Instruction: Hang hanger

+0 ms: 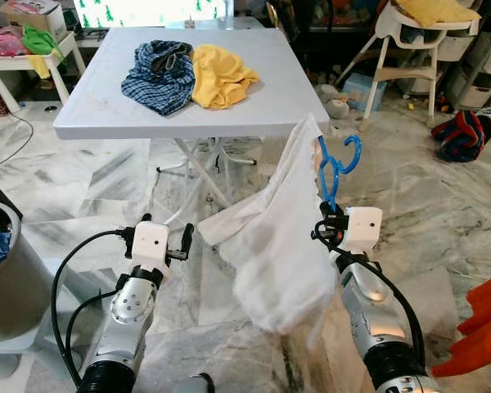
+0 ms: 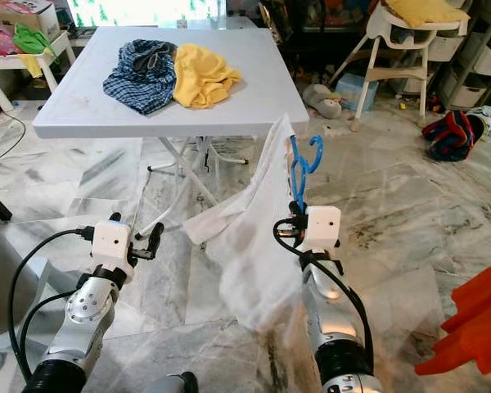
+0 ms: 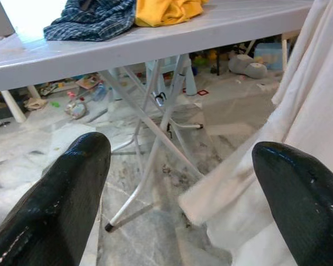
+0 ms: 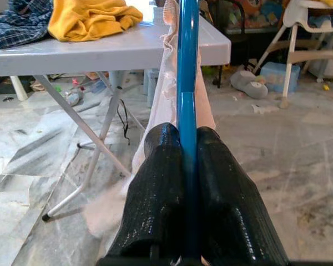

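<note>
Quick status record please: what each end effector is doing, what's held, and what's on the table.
right end effector: shut on the blue hanger, held upright
garment: white cloth draped on the hanger, hanging low
left end effector: open, holding nothing, beside the cloth
table: plaid garment and yellow garment

Open marble floor point(image 1: 442, 221) lies to the right of the right pincer point(image 1: 323, 214). Ahead, the desk point(image 1: 90, 115) edge and its folding legs point(image 1: 198, 176) block the way forward. The white garment point(image 1: 278, 254) hangs between both pincers, just beside the wide-apart left pincer point(image 1: 165, 237). A grey bin point(image 1: 8, 278) crowds the far left.
</note>
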You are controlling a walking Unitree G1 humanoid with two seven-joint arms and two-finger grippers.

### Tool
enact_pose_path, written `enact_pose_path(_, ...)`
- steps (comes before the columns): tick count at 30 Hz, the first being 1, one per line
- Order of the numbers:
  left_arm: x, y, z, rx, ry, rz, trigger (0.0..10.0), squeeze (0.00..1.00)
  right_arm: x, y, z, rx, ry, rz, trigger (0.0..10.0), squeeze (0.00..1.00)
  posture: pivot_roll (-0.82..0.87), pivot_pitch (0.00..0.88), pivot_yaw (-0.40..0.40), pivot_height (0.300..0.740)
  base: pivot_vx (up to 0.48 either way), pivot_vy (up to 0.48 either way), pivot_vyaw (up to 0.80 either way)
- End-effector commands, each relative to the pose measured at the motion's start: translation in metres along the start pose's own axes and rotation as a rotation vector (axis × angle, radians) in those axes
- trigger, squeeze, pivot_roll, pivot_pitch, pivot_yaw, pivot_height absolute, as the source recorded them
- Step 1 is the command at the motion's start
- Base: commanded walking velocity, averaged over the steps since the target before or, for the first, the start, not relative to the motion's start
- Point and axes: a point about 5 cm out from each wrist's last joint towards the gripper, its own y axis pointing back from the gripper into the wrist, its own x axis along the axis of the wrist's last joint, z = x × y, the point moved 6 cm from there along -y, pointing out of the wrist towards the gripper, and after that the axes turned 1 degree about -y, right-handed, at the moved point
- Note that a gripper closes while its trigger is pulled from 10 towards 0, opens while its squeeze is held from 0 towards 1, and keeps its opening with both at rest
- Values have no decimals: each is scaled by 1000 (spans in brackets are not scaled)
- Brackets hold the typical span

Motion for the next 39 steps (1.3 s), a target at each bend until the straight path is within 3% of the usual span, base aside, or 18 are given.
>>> enact_pose_path(1,5,0,4,-31,-6,14,10000,0,9,0,1,-16,-2,41,10000,0,188,124,-22,740,0,0,0)
enact_pose_path(12,-5,1,8,-23,0,-30,10000,0,2,4,6,-22,-6,21,10000,0,188,163,-43,740,0,0,-544)
enact_pose_path(19,-9,5,33,-112,12,-44,10000,0,4,10,31,-109,-15,33,10000,0,130,177,-9,740,0,0,-343)
enact_pose_path(23,-13,7,51,-166,13,-58,10000,0,-1,26,52,-183,-7,35,10000,0,74,199,10,740,0,0,0)
enact_pose_path(26,-12,8,47,-153,-13,-54,10000,0,2,34,57,-229,-17,53,10000,0,56,183,18,740,0,0,0)
enact_pose_path(30,6,-5,40,-164,-27,-8,10000,0,25,28,45,-214,-4,133,10000,0,49,170,24,740,0,0,0)
enact_pose_path(35,22,-17,37,-187,-55,38,10000,0,32,19,35,-184,-21,151,10000,0,86,139,1,740,0,0,0)
enact_pose_path(37,27,-26,19,-101,-32,35,10000,0,30,12,24,-127,-4,131,10000,0,102,122,11,740,0,0,0)
enact_pose_path(38,27,-26,19,-101,-32,35,10000,0,30,12,24,-127,-4,131,10000,0,102,122,11,740,0,0,0)
enact_pose_path(39,27,-27,9,-56,-18,32,10000,0,31,11,23,-118,-3,134,10000,0,102,119,14,740,0,0,0)
